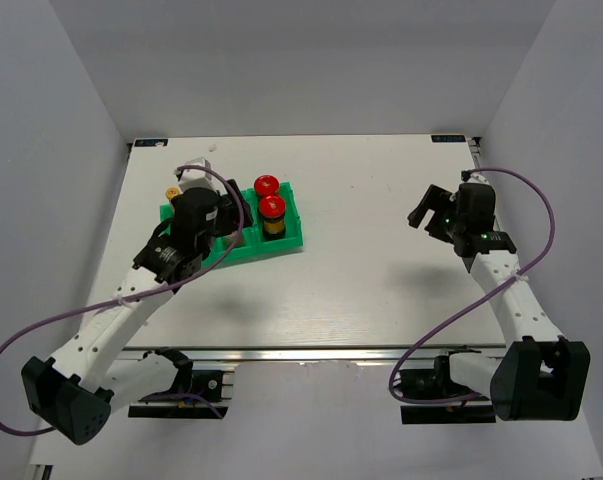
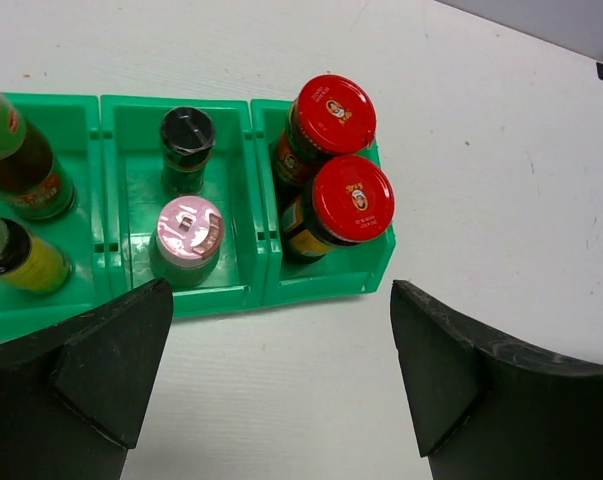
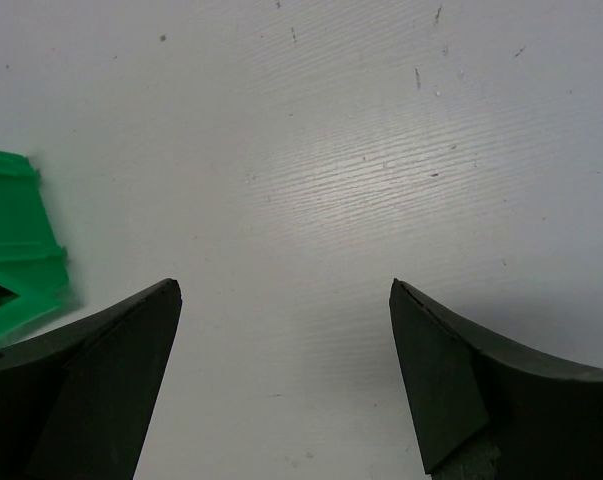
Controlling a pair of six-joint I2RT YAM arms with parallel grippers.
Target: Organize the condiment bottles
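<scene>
Left wrist view: six condiment bottles (image 2: 189, 226) stand in green tray (image 2: 321, 288), far-left part of bench (image 1: 381, 280). Left gripper (image 2: 281, 320) and right gripper (image 3: 284, 300) gape wide, both empty. Bottles look rigid, smooth and breakable; pinch the bodies below the caps.

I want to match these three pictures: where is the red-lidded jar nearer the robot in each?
Top external: the nearer red-lidded jar stands left of centre, in the right end compartment of the green tray.
Left wrist: right of centre, the lower of two red lids.
Right wrist: not in view.
Shared landmark: the green tray, its corner at the right wrist picture's left edge.
</scene>
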